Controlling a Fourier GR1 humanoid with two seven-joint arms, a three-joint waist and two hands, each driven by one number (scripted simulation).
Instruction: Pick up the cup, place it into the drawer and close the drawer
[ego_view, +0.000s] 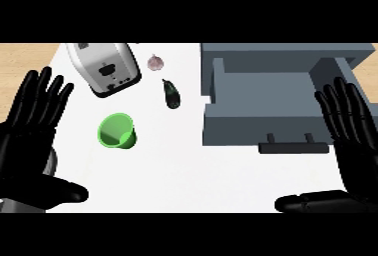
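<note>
1. Cup (117, 131), green, stands upright on the white tabletop (184, 175), its mouth facing up; it sits just right of the left robot hand's fingers, apart from them.
2. Left robot hand is released: fingers straight and spread, pointing up, thumb stretched out to the right along the lower edge. It holds nothing.
3. Right robot hand (351, 155) is likewise released, fingers straight and upright, thumb pointing left near the lower edge, holding nothing.
4. Grey drawer (258, 107) stands pulled open just left of the right robot hand's fingers, its handle (292, 147) facing the robot; the hand's fingers overlap the drawer's right wall in the view.
5. Beyond the cup, a dark eggplant (172, 94) lies between cup and drawer, well apart from both hands.
6. A garlic bulb (156, 62) and a white toaster (105, 67) sit farther off, to the right of the left robot hand's fingertips.
</note>
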